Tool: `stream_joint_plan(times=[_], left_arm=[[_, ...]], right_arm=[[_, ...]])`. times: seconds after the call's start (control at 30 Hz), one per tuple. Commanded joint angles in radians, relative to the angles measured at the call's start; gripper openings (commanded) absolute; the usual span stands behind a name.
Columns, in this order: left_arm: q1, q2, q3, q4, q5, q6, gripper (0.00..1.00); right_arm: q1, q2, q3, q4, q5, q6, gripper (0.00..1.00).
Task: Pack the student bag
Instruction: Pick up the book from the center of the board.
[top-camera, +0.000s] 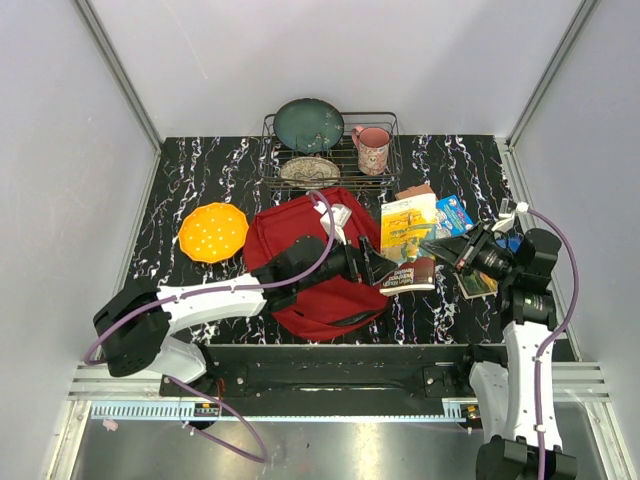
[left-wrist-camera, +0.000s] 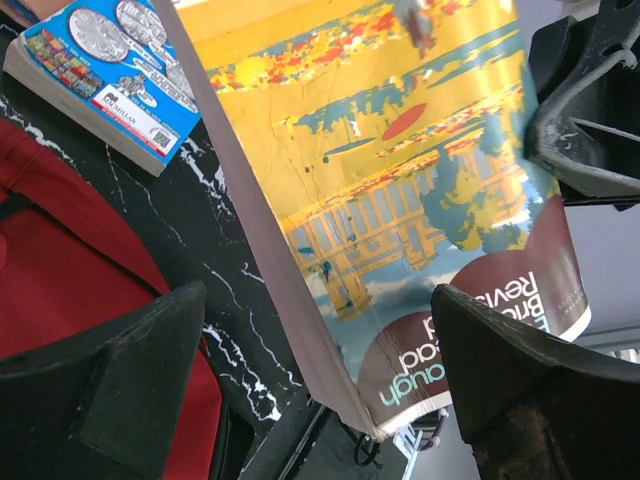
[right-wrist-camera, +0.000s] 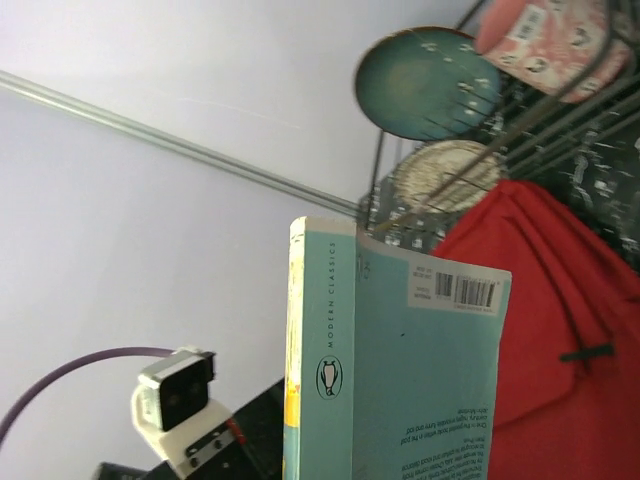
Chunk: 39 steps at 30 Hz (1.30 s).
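**Packing, book in hand.** The student bag (top-camera: 283, 232), a rounded red fabric backpack, lies at the middle of the bench's (top-camera: 200, 180) near edge. Its long axis runs from the near edge toward the far edge, and the left arm lies across it. A yellow paperback (top-camera: 408, 235) sits just right of the bag, its long axis running nearly the same way. It has a glossy cover, a teal back and a pale spine.

The right fingers (left-wrist-camera: 585, 100) appear clamped on the book's right edge. The left fingers (left-wrist-camera: 110, 400) stand wide apart on either side of its near end and grip nothing.

From the right fingers the bag lies directly left, just beside the book, so the book probably needs only a short carry leftward. The left arm is the nearer to the bag. Whether the bag's mouth is open cannot be told.

Toward the right edge lies a blue booklet (top-camera: 455, 212). An orange perforated disc (top-camera: 213, 232) lies left of the bag. At the far edge stands a wire rack (top-camera: 392, 125) with a teal plate (top-camera: 309, 124) and a pink mug (top-camera: 372, 150).
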Motion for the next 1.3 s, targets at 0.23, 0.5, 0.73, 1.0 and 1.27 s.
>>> stream_joint_plan(times=[0.23,0.5,0.73,1.0,1.27], left_arm=[[0.043,0.009,-0.065,0.302,0.075,-0.053,0.99],[0.083,0.052,-0.062,0.451,0.144,-0.11,0.99],[0.106,0.059,-0.022,0.45,0.164,-0.09,0.99],[0.141,0.098,-0.027,0.568,0.239,-0.144,0.99],[0.153,0.139,-0.034,0.687,0.299,-0.174,0.99]], right_arm=[[0.017,-0.038,-0.057,0.546,-0.181,0.353,0.0],[0.025,-0.032,-0.096,0.724,-0.2,0.507,0.0],[0.034,-0.037,-0.095,0.761,-0.212,0.536,0.0],[0.045,-0.029,-0.115,0.968,-0.22,0.689,0.0],[0.069,0.003,-0.136,1.066,-0.214,0.757,0.0]])
